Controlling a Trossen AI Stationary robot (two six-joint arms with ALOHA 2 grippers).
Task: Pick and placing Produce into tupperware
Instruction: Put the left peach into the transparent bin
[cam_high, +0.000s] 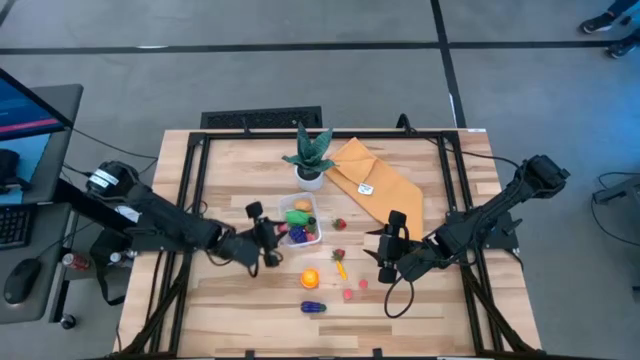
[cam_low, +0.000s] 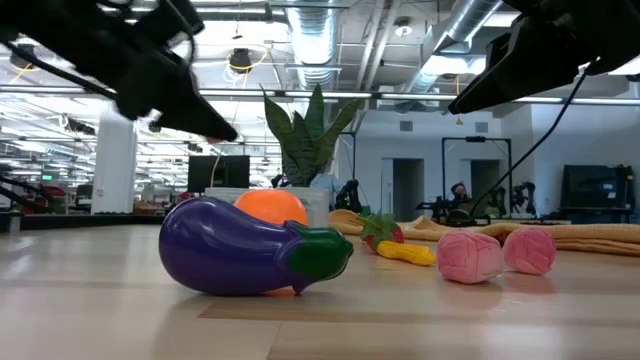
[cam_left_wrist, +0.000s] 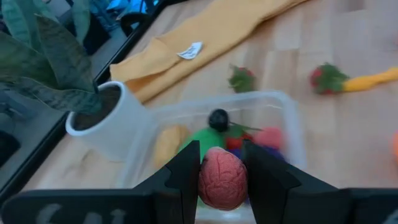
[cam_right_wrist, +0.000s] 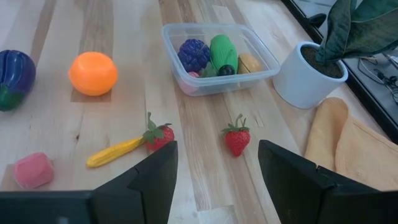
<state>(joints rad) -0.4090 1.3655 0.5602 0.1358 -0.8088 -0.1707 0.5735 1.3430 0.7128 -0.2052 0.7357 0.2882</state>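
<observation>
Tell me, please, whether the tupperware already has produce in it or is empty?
Partly filled. The tupperware holds a purple piece, a green one and a yellowish one; no lid is on it.

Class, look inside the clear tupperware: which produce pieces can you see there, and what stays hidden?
Inside the tupperware lie a purple bumpy piece, a green piece, a yellow-orange piece and something pink-red low down. Whatever lies beneath them is covered.
</observation>
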